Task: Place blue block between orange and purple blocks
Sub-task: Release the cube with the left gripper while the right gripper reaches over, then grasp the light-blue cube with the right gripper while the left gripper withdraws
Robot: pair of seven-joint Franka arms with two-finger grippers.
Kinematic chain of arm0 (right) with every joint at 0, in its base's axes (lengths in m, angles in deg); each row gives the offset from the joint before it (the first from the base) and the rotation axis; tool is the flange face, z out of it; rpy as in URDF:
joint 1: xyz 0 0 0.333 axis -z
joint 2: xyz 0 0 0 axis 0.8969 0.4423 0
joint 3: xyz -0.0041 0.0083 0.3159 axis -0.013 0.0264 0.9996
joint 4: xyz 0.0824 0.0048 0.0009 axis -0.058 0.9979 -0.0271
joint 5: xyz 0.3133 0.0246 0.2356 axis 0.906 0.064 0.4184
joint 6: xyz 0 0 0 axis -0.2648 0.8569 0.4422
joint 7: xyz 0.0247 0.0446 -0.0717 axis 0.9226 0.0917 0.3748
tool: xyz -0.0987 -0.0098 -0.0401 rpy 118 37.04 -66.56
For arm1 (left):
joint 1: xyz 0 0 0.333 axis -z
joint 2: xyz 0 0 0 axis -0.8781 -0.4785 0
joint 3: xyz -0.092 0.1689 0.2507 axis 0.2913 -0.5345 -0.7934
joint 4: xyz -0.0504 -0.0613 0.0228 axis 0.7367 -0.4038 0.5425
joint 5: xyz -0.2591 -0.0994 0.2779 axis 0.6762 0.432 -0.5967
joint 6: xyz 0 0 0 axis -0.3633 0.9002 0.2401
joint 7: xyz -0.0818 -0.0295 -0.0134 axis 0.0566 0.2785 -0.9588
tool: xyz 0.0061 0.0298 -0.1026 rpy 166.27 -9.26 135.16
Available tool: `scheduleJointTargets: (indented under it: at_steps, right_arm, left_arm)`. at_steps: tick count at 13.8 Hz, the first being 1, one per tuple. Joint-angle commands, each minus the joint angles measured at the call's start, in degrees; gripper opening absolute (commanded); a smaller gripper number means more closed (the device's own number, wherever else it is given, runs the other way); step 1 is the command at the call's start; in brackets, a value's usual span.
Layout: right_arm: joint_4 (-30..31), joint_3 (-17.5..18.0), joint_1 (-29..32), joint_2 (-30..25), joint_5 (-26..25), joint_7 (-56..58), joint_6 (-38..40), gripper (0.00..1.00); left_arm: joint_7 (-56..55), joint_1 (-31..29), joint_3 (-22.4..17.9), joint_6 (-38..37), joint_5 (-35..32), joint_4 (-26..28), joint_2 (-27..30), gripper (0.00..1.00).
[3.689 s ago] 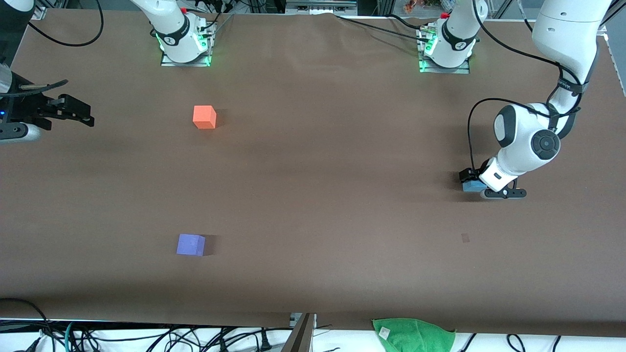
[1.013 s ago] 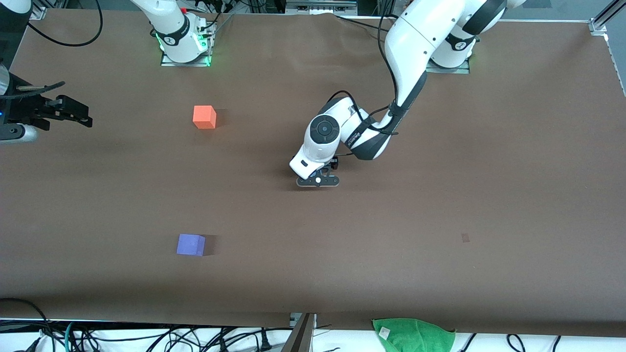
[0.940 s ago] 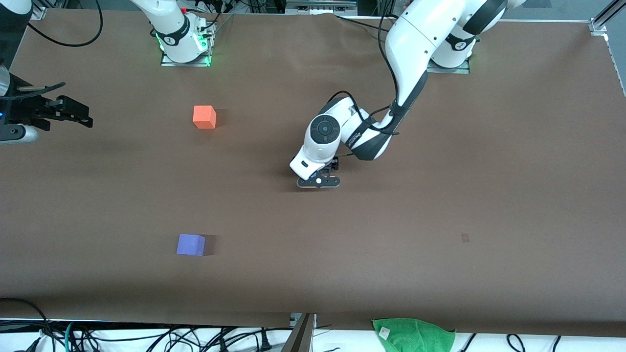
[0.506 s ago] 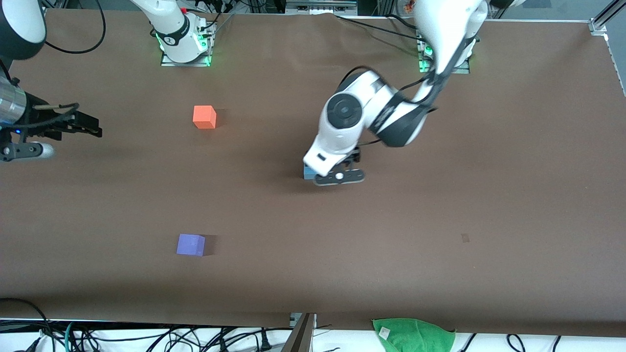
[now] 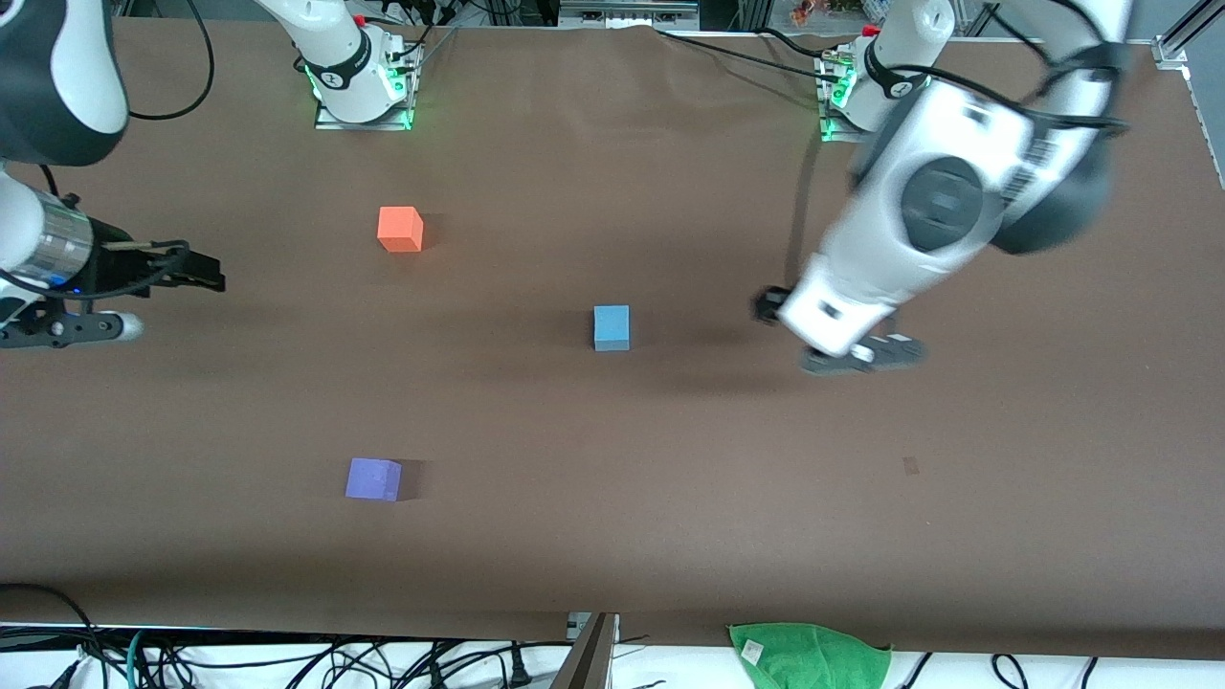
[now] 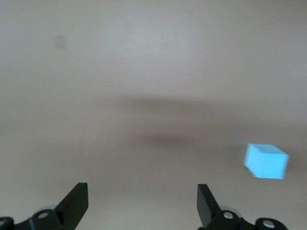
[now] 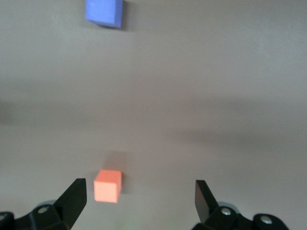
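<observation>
— Where is the blue block sitting?

— Flat on the brown table, near the middle, held by nothing. The orange block lies farther from the front camera and the purple block nearer to it, both toward the right arm's end. The blue one is roughly level with the gap between them but well apart from it, toward the left arm's end.

— And the grippers?

— The left gripper is up over bare table toward its own end, fingers spread wide with nothing between them; its wrist view shows the block off to one side, clear of the jaws. The arm is blurred in the front view, so I can't place its fingertips exactly there. The right gripper hovers over the table's edge at its own end, also wide open and empty, with the orange and purple blocks both ahead of it.

— Which matters for the next move?

— I'd judge the gap does: the block must travel toward the right arm's end, and the right arm's base stands closer to that gap.
</observation>
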Motion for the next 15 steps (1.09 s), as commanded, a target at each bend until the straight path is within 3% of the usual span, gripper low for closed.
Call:
scheduleJointTargets:
  at_steps: [1,3,8,11,14,15]
  right_arm:
    - [-1.13,0.17,-6.42,2.02,0.54,-8.07,-3.03,1.00]
    - [-1.22,0.17,-11.95,4.22,0.55,-17.01,-7.15,1.00]
    - [-2.09,0.09,-27.16,14.31,0.11,-39.62,-24.36,1.00]
    - [-4.37,0.09,-31.57,20.30,-0.24,-45.80,-30.98,1.00]
    - [-6.75,-0.09,-34.82,24.61,-0.42,-47.73,-32.66,1.00]
    - [-7.28,-0.18,-36.05,25.84,-0.51,-48.78,-32.75,1.00]
  left_arm:
    - [7.40,-7.62,0.33,0.19,0.77,1.77,0.68,1.00]
    - [7.49,-11.84,0.68,2.29,0.76,1.77,0.68,1.00]
    - [6.88,-12.82,0.15,2.56,0.50,3.34,3.31,1.00]
    - [8.88,-12.30,-0.63,7.02,-0.55,14.21,12.16,1.00]
    - [20.80,-9.06,-6.24,7.93,0.14,24.77,20.69,1.00]
    - [25.11,-7.13,-9.05,6.79,0.32,25.93,23.68,1.00]
